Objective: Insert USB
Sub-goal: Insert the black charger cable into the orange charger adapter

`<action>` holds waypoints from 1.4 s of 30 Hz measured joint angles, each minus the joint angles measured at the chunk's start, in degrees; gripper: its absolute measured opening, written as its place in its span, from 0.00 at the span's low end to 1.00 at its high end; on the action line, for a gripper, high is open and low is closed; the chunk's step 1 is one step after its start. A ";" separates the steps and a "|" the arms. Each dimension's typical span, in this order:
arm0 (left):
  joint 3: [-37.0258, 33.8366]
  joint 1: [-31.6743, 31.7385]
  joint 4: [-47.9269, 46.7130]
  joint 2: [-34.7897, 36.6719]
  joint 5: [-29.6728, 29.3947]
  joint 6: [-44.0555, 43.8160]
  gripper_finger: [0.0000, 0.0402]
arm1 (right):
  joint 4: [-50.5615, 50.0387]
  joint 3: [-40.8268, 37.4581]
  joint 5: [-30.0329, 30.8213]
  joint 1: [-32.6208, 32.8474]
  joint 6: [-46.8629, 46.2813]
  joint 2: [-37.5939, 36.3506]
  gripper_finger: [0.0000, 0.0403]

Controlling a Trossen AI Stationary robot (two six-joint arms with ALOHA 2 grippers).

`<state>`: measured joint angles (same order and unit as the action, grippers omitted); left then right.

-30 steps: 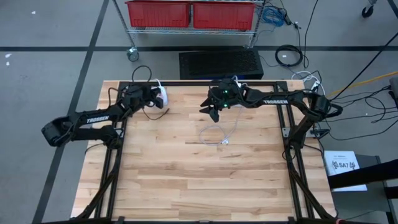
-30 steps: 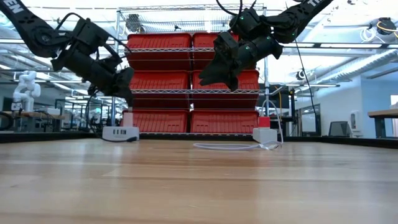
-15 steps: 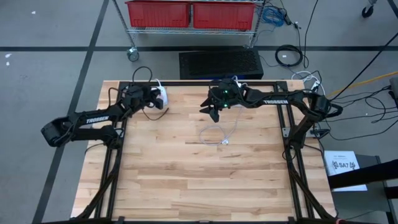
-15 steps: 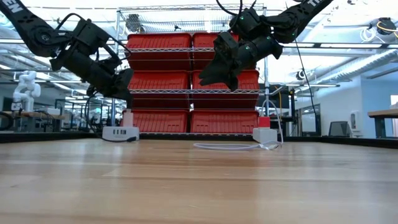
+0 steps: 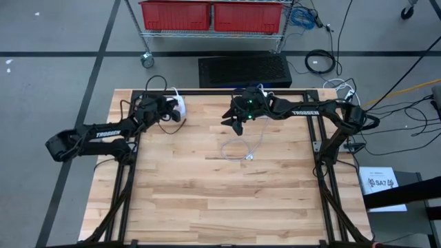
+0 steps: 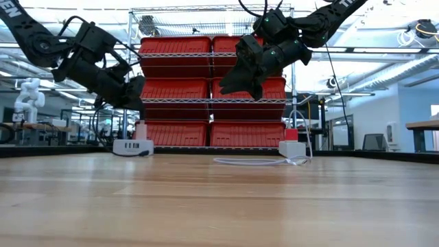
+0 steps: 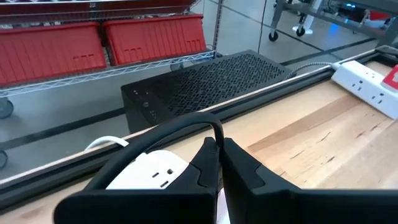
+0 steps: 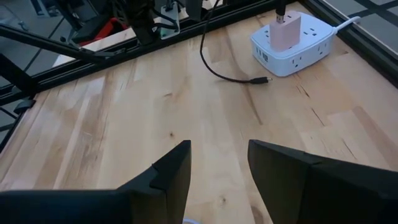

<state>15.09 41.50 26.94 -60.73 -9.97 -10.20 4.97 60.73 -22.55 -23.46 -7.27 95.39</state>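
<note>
Right gripper (image 5: 238, 124) hovering with fingers parted, empty, above the white USB cable (image 5: 242, 149) coiled mid-table. Left gripper (image 5: 172, 112) clenched shut on a thin black cable, over the white charging hub (image 5: 178, 105) at the far-left edge. Risk: limp cable slipping, plug arriving misaligned.

Wooden worktop (image 5: 207, 200) — white power hub (image 5: 178, 107) at far left edge, white cable (image 5: 241, 149) coiled mid-table, white power strip (image 6: 291, 149) far side.
</note>
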 joint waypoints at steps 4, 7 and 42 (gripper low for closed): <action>-0.04 0.00 0.57 -0.02 -0.12 0.09 0.02 | 0.00 0.00 -0.02 0.00 0.00 0.00 0.37; -0.04 0.00 0.51 -0.02 -0.80 0.53 0.02 | 0.00 0.00 -0.02 0.00 0.00 0.00 0.37; -0.31 0.00 1.25 0.00 -1.15 1.60 0.02 | 0.00 0.00 -0.04 0.70 0.44 0.02 0.37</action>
<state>14.79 41.50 28.18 -60.73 -11.11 -8.60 4.97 60.73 -22.59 -22.76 -6.83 95.42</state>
